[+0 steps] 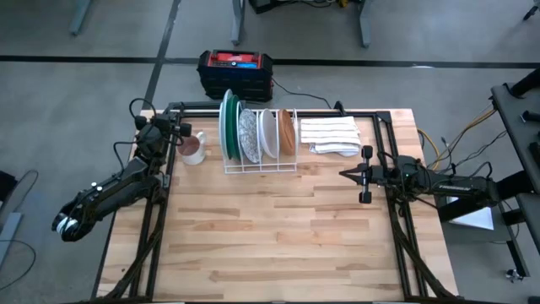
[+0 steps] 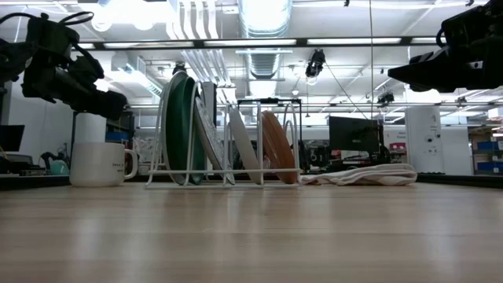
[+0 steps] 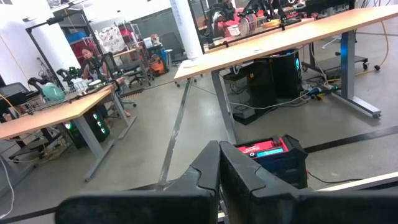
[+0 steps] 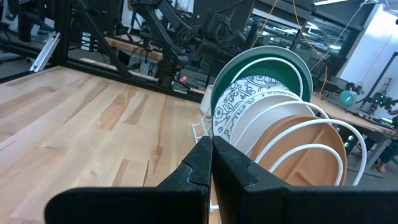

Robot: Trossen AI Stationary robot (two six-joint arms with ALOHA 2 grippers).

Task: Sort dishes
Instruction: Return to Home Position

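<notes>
Several round plates stand on edge in the slots of a white wire rack (image 1: 260,165) at the table's far middle. From left to right they are pale mint, dark green (image 1: 225,125), grey-patterned (image 1: 247,135), white (image 1: 268,133) and brown (image 1: 287,131). My left gripper (image 1: 180,130) is shut and empty, raised near the table's far left corner, left of the rack. It also shows in the low view (image 2: 110,102). My right gripper (image 1: 344,174) is shut and empty, raised at the right, pointing left toward the rack. Its wrist view shows the plates' faces (image 4: 239,102) ahead of its fingertips (image 4: 210,148).
A small mug (image 1: 194,149) stands left of the rack, just below my left gripper. A folded white striped cloth (image 1: 331,135) lies right of the rack. A black and red box (image 1: 234,72) sits on the floor beyond the far edge. Black frame rails (image 1: 396,219) run along the table's sides.
</notes>
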